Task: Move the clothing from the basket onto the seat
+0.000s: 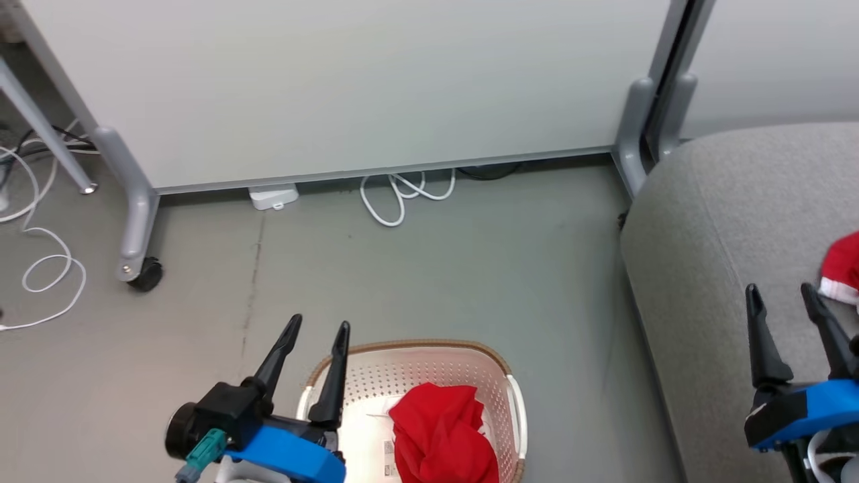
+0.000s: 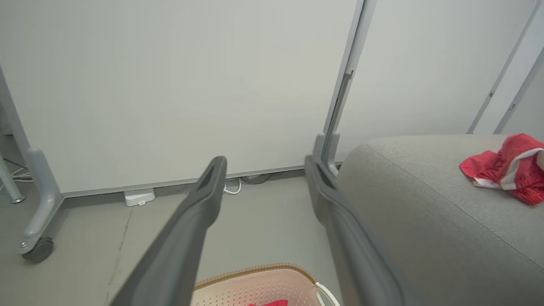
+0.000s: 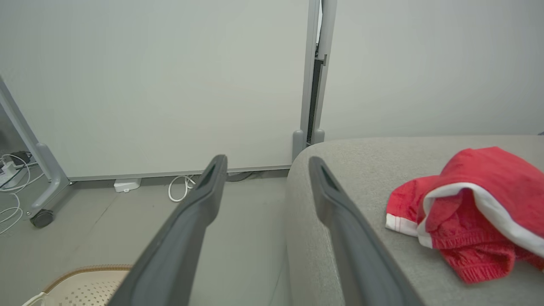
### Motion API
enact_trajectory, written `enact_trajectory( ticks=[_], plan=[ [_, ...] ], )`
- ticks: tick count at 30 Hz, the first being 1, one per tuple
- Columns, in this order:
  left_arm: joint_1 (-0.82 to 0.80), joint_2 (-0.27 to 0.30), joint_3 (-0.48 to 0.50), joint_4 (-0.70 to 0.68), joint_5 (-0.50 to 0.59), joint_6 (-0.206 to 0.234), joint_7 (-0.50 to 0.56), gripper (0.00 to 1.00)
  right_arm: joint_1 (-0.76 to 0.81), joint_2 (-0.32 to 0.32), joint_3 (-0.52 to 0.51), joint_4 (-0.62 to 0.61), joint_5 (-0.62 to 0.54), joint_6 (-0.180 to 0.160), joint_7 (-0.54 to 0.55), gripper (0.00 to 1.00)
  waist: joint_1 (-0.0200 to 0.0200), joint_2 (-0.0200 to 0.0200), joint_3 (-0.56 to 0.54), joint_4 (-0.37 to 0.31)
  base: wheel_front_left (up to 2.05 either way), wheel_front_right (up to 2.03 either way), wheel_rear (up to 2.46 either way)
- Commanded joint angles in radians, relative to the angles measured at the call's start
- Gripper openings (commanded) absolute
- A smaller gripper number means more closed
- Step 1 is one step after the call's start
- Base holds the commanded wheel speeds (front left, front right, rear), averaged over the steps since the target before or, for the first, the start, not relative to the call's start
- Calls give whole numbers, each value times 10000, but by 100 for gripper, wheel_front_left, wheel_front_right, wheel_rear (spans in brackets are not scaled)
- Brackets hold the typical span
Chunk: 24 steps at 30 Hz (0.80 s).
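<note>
Head view, nearest first: the basket (image 1: 409,346) stands on the floor (image 1: 470,268) with one crumpled red garment (image 1: 443,429) lying in it, so the task looks only part done. The left hand (image 1: 321,322) hovers at the basket's left rim, its fingers spread wide and empty, probably placed there to reach down for that garment. Well to the right of the basket, the right hand (image 1: 780,290) hangs above the seat (image 1: 698,221), also wide open with nothing in it. Further right of the basket, a second red garment (image 1: 842,268) with white trim lies on the seat, already where the task wants it. Beyond the basket, a white cable (image 1: 402,198) loops at the foot of a pale partition (image 1: 376,87).
</note>
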Motion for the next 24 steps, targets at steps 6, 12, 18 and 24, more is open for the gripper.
enact_trajectory(
  ticks=[6,12,18,24],
  plan=[
    [301,-8,698,275,-13,-13,-26,100,737,382,199,-493,-189,1,94,100,2,-1,-373,606,0,0,0],
    [376,-75,1361,541,46,-13,-26,100,1025,630,539,-489,-192,1,58,100,2,-1,-592,883,0,0,0],
    [419,-117,1783,621,104,-13,-26,100,1054,779,856,-376,-87,1,-44,100,2,-1,-714,1002,0,0,0],
    [448,-161,1991,638,177,-13,-26,100,977,814,959,-338,-92,1,-80,100,2,-1,-722,1026,0,0,0]
  ],
)
